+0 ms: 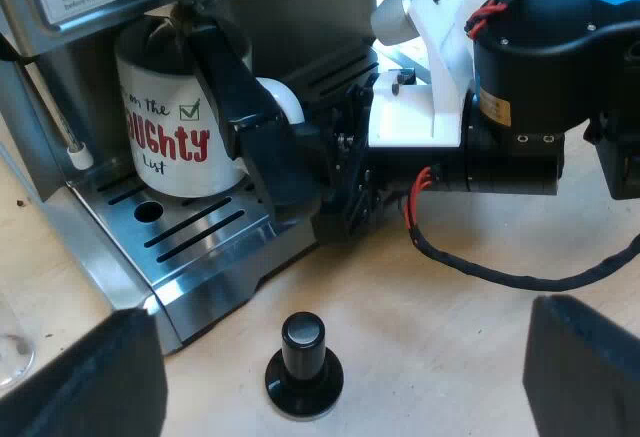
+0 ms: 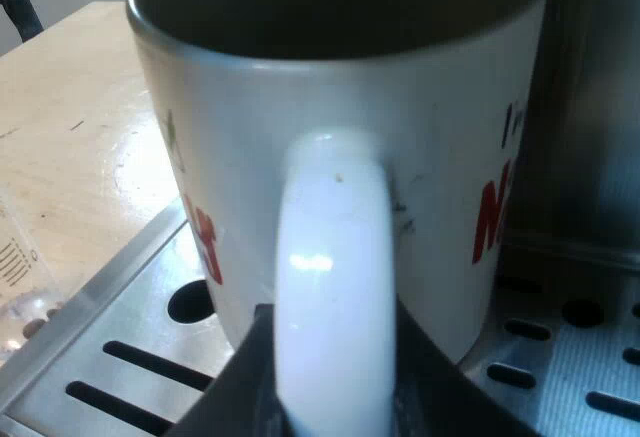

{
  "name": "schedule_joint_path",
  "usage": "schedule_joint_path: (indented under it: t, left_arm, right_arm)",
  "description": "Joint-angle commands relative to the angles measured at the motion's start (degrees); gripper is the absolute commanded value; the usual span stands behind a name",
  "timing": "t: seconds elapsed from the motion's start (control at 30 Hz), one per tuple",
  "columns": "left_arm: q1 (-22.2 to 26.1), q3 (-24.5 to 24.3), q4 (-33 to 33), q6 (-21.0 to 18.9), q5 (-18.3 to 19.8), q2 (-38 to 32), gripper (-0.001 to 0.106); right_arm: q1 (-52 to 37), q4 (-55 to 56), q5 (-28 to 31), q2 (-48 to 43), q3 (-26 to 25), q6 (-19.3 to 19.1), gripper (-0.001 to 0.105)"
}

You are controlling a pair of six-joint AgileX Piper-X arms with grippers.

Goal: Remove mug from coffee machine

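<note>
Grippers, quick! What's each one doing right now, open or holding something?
Left gripper: open, holding nothing.
Right gripper: closed on the mug by its handle.

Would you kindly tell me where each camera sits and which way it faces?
Left wrist view: on the left arm, facing the front of the espresso machine over the tamper; the left gripper, open, shows near.
Right wrist view: on the right arm, close against the handle of the mug; the right gripper pinches that handle.
Shared: the mug on the machine's drip tray.
</note>
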Motion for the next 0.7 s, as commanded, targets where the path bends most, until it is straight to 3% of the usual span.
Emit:
schedule_joint_path:
  t: [0.03,0.13,0.7]
  left_arm:
    - [-0.18,-0.27,-0.26,0.22,0.32,-0.02,0.087]
    - [-0.18,-0.27,-0.26,0.22,0.32,-0.02,0.087]
    - [-0.18,-0.27,-0.26,0.22,0.32,-0.02,0.087]
  right_arm:
    - [0.33,0.03,0.03,-0.44,-0.35,-2.22,0.0]
    - [0.75,1.03,0.03,-1.46,-0.35,-5.92,0.0]
    - [3.51,13.48,0.37,-10.67,1.9,-5.98,0.0]
